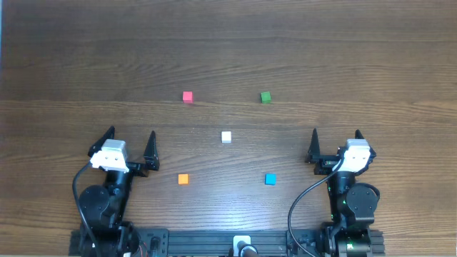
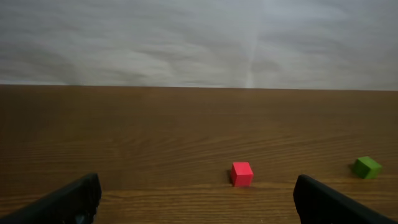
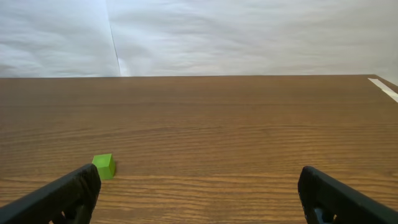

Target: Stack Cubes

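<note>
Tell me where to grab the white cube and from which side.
Pinch the white cube across two opposite side faces, coming straight down from above. It sits flat on the table with bare wood all around, so every side looks free.

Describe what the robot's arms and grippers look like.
The left arm and right arm are black and jointed, each with a white wrist block and a black cable looping to its base. The left gripper and right gripper have black tapered fingers.
</note>
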Robot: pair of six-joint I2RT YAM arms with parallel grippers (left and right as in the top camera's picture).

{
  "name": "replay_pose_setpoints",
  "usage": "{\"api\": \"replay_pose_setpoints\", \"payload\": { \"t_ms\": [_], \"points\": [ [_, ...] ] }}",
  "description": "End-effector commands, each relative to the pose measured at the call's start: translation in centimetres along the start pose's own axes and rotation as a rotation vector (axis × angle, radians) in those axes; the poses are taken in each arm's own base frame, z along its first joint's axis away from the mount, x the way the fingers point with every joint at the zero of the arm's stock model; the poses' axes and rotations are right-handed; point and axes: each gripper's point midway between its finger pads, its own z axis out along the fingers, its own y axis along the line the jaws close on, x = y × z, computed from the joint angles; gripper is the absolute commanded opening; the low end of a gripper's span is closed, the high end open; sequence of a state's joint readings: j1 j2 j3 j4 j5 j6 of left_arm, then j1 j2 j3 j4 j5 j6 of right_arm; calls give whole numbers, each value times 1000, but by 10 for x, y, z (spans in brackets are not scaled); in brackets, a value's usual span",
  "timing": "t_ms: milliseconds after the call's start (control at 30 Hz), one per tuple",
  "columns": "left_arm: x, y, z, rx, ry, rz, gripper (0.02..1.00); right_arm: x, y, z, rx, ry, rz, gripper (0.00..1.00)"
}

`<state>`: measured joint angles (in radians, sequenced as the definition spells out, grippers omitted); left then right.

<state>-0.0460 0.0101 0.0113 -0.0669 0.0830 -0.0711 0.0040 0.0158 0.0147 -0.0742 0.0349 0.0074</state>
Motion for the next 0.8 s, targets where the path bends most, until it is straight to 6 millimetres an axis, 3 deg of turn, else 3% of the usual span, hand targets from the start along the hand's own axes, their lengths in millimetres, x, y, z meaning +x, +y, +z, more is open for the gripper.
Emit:
{"api": "replay_pose_setpoints", "payload": {
  "t_ms": [33,700,800],
  "points": [
    [2,-1,0,8,2,11,1000,1,0,0,-5,-5,7,993],
    [4,-5,2,32,30,-23,1000,1,0,0,-5,-5,7,993],
    [-5,-6,9,29,93,-59,998,1,0,0,-5,-5,7,993]
  ]
}}
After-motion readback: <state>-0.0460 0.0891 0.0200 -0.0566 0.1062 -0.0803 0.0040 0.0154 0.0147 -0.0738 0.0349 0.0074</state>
